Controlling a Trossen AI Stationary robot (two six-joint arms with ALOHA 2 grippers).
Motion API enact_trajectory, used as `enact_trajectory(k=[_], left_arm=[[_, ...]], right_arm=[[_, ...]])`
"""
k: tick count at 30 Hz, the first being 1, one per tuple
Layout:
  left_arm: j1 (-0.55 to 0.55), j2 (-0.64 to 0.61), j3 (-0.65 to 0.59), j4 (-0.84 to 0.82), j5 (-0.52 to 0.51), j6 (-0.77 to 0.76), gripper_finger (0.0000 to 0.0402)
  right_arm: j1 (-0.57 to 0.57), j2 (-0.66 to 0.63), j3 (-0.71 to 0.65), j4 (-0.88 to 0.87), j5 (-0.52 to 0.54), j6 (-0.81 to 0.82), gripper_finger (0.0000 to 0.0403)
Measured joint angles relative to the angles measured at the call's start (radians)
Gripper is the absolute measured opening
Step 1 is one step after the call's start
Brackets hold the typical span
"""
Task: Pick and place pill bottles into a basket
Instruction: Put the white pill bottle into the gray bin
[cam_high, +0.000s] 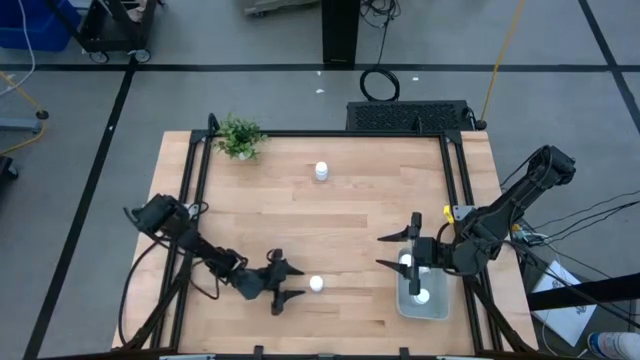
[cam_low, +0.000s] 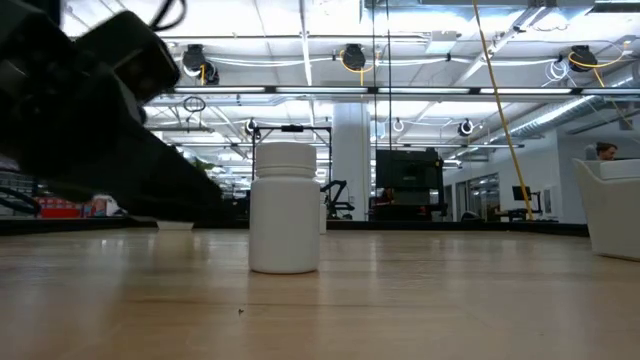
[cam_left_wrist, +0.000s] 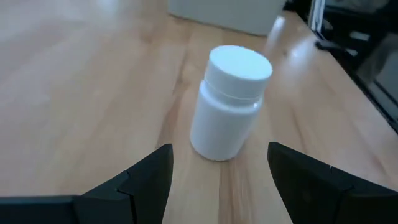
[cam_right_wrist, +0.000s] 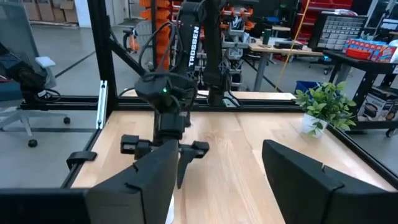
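Note:
A white pill bottle stands upright on its base on the wooden table near the front edge. It also shows in the low view and the left wrist view. My left gripper is open and held low, just left of this bottle; its fingers point at the bottle without touching it. My right gripper is open over the far left end of the pale basket. Three bottles are in the basket. Another bottle stands far back at the middle.
A small green potted plant stands at the table's far left corner; it also shows in the right wrist view. A black frame rail runs around the table. Bare wood lies between the near bottle and the basket.

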Motion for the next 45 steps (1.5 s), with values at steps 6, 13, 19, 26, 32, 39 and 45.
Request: enact_trajectory(k=[6, 13, 19, 26, 32, 39, 45], left_arm=[[0.076, -0.001, 0.020, -0.080, 0.171, -0.002, 0.0269], [0.103, -0.001, 0.064, -0.121, 0.227, 0.036, 0.0269], [0.104, 0.061, 0.107, -0.121, 0.234, 0.024, 0.0269], [0.124, 0.093, 0.179, -0.176, 0.287, 0.033, 0.0269], [0.123, 0.093, 0.179, -0.172, 0.276, 0.036, 0.0269], [0.125, 0.096, 0.177, -0.128, 0.261, 0.069, 0.0269], [0.148, 0.096, 0.177, -0.104, 0.271, 0.078, 0.0269]], right_arm=[[0.000, 0.000, 0.000, 0.005, 0.000, -0.005, 0.0226], [0.000, 0.000, 0.000, 0.004, 0.000, -0.001, 0.0226], [0.000, 0.000, 0.000, 0.002, 0.000, -0.001, 0.0226], [0.000, 0.000, -0.002, -0.003, 0.000, 0.004, 0.0226], [0.000, 0.000, -0.002, -0.003, -0.001, 0.003, 0.0226], [0.000, 0.000, -0.002, -0.003, -0.001, 0.002, 0.0226], [0.000, 0.000, -0.002, 0.001, -0.001, 0.002, 0.0226]])
